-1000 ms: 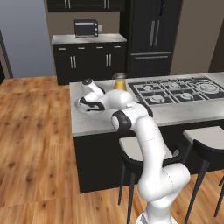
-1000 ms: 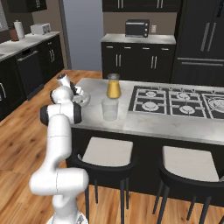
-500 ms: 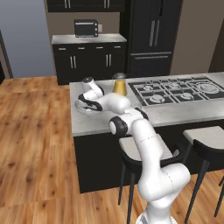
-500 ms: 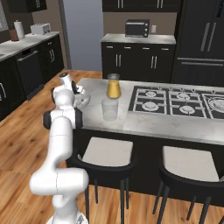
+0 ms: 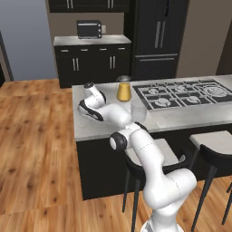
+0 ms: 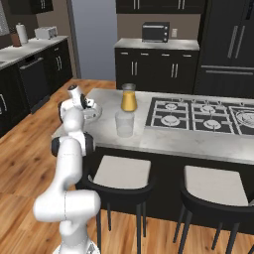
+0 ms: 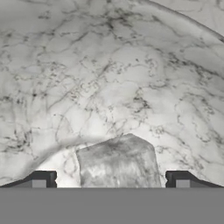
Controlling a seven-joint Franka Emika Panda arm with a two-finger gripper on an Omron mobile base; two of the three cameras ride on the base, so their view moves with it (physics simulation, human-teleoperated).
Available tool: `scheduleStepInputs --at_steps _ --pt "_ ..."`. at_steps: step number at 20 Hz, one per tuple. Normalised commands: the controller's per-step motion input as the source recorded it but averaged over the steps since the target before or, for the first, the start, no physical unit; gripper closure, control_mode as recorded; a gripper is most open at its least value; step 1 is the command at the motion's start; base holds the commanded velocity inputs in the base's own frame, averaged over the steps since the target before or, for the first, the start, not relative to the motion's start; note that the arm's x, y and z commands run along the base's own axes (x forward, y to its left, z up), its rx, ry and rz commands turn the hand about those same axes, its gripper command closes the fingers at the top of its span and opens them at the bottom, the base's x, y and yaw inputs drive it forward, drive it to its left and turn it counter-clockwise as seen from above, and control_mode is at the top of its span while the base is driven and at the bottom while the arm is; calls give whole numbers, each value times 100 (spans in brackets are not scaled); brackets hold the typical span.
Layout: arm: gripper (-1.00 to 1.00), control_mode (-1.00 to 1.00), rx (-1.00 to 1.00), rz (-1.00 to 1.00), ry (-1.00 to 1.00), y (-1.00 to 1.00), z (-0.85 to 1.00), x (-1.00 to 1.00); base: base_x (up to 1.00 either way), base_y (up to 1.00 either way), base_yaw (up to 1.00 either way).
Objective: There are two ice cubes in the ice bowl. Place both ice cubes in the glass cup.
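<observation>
Since a second ago we are reaching down into the ice bowl [image 7: 131, 65], gripper [image 7: 110, 180] spread wide astride one ice cube [image 7: 118, 164]; next, closing on it.

The bowl [image 7: 109, 65] is clear with a grey veined sheen. An ice cube [image 7: 119, 164] is whitish and translucent. The cup [image 6: 124, 124] is colourless, the jar [image 6: 128, 100] orange-yellow, the bench [image 6: 163, 139] mottled grey, and the cabinets [image 6: 158, 69] black.

Looked forward and down from behind the arm, left and right, sharing the counter [image 5: 108, 129] beyond the claw [image 7: 110, 181]. Hand view pressed very close inside the bowl [image 7: 109, 65], just ahead of the claw.
</observation>
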Motion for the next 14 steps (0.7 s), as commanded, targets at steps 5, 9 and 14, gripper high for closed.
scheduleStepInputs --at_steps 5,9,14 --pt "100 -100 -19 4 10 0 -100 -1 0 0 0" --pt "100 -100 -20 1 10 3 -61 0 0 0 0" --pt "100 -100 -7 0 3 20 22 -4 0 0 0"
